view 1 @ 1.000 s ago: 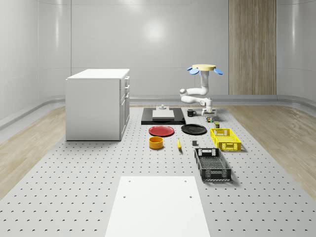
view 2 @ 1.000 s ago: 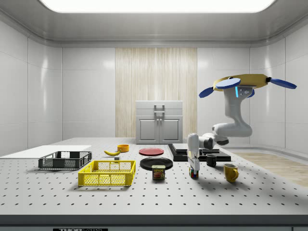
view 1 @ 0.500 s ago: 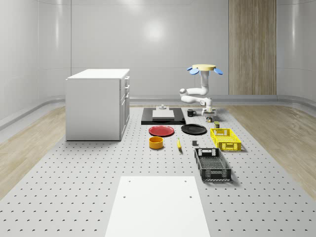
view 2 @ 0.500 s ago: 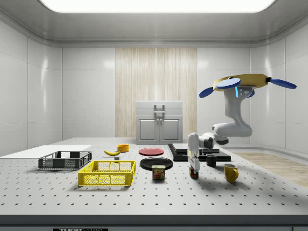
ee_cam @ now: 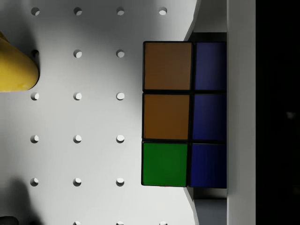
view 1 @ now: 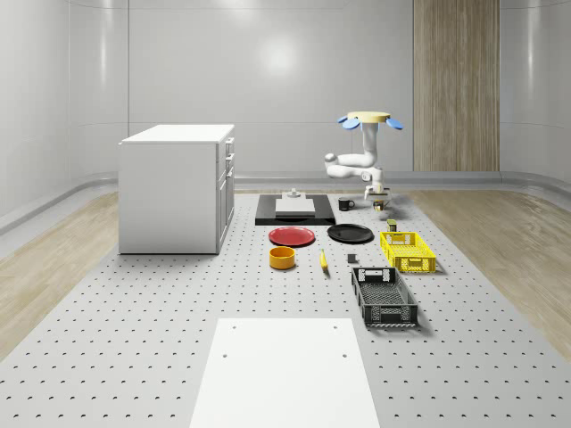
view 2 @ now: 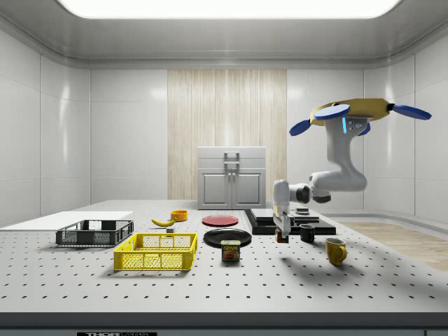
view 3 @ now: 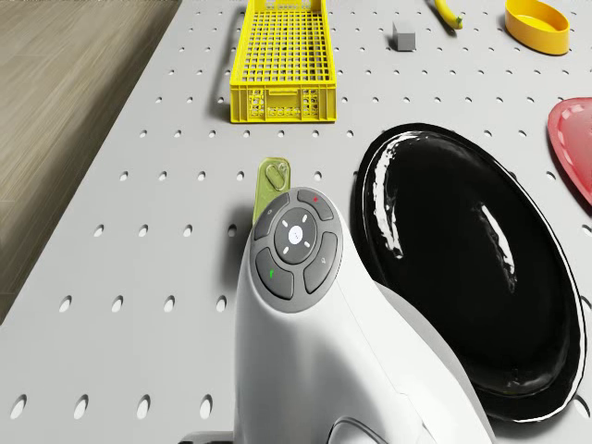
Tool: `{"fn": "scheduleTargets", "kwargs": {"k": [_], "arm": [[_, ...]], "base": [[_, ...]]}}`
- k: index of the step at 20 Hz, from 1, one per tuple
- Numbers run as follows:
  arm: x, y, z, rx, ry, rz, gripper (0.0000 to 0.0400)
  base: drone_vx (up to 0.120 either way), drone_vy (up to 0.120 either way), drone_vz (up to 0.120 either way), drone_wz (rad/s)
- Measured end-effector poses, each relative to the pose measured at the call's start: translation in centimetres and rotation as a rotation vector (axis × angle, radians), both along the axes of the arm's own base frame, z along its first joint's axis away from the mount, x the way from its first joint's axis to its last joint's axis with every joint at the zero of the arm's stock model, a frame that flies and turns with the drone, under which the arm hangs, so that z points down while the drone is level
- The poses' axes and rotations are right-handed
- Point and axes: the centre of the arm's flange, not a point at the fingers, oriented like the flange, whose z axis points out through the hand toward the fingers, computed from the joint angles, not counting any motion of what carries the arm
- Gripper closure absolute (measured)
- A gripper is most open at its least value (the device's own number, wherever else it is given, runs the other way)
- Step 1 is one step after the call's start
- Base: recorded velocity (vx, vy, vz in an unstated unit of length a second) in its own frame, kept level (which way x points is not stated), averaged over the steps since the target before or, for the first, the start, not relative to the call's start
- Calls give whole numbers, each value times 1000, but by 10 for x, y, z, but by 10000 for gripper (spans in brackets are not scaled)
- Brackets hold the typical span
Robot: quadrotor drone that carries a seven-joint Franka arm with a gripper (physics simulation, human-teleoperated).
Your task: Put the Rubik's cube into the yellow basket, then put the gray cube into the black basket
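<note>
The Rubik's cube (view 2: 281, 236) hangs a little above the table with my gripper (view 2: 281, 232) shut on it; its orange, green and blue tiles (ee_cam: 183, 115) face the wrist camera. The drone (view 1: 368, 119) hovers over the table's far right part, beside the black mug (view 1: 345, 203), its arm bent down to the gripper (view 1: 381, 204). The yellow basket (view 1: 408, 251) lies nearer the camera, with the black basket (view 1: 383, 295) in front of it. A small gray cube (view 3: 403, 35) sits on the table close to the yellow basket (view 3: 282, 57).
In front of the arm are a black plate (view 3: 472, 268) and a tin can (view 3: 271, 188). A yellow mug (view 2: 335, 250) stands at the side view's right of the gripper. A red plate (view 1: 292, 235), orange bowl (view 1: 282, 257), banana (view 1: 323, 260) and white cabinet (view 1: 177, 187) lie further off.
The gripper has lifted the Rubik's cube off the table, and the drone has risen slightly. The other objects have stayed in place.
</note>
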Motion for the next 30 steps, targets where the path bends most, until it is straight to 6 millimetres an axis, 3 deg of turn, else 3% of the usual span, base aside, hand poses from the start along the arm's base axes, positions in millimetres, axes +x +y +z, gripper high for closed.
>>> {"fn": "scheduleTargets", "kwargs": {"k": [10, 18, 22, 30], "arm": [[0, 0, -6, 2, -1, 0, 105], [0, 0, -6, 2, -1, 0, 105], [0, 0, -6, 2, -1, 0, 105], [0, 0, -6, 2, -1, 0, 105]], "base": [[0, 0, 120, 0], [5, 90, 0, 0], [120, 100, 0, 0], [120, 0, 0, 0]]}}
